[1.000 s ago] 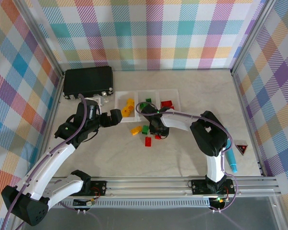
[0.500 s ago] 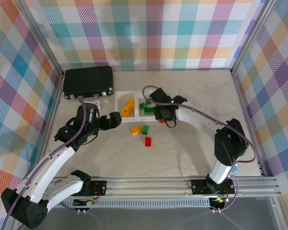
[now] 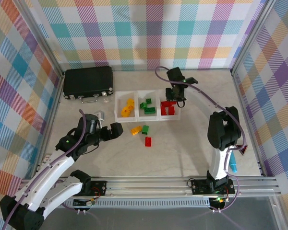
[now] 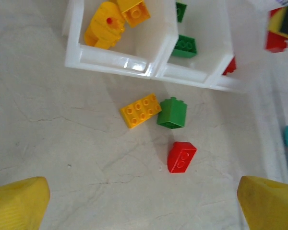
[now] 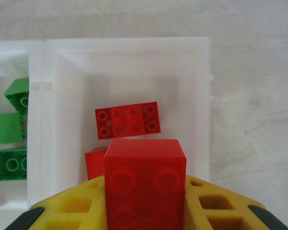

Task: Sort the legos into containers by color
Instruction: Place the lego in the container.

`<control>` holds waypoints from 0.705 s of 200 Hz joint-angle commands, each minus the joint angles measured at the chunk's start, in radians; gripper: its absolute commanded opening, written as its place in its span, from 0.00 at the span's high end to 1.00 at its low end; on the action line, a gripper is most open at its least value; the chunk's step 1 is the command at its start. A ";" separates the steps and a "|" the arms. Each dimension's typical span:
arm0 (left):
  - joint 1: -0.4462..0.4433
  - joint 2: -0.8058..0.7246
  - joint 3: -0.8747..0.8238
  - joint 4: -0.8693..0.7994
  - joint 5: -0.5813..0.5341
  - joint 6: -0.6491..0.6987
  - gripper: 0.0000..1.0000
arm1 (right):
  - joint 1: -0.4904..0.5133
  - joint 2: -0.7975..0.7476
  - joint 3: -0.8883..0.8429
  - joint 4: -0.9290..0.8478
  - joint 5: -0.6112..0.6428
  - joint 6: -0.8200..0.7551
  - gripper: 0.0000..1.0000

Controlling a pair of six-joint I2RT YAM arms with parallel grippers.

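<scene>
Three joined white containers hold yellow, green and red legos from left to right. My right gripper hangs over the right container, shut on a red lego. Below it in that container lie a flat red brick and another red one. On the table in front of the row sit a loose yellow lego, a green lego and a red lego. My left gripper is open above the table, just short of them, its fingers wide apart.
A large black case stands at the back left, next to the containers. A blue pen-like object and a red triangular marker lie near the right wall. Green bricks fill the middle container.
My right arm has carried a red lego from the loose pile back and up over the right container. The left arm has drawn back slightly toward the near edge, still open.
</scene>
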 commanded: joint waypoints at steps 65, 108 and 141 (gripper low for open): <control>-0.188 -0.046 -0.093 -0.047 -0.104 -0.101 0.00 | 0.002 0.149 0.147 -0.047 -0.025 -0.102 0.59; -0.327 -0.028 -0.118 -0.047 -0.233 -0.161 0.00 | 0.001 0.155 0.168 -0.072 -0.021 -0.117 0.42; -0.423 0.044 -0.093 -0.041 -0.316 -0.179 0.00 | 0.001 0.088 0.156 -0.120 -0.018 -0.095 0.36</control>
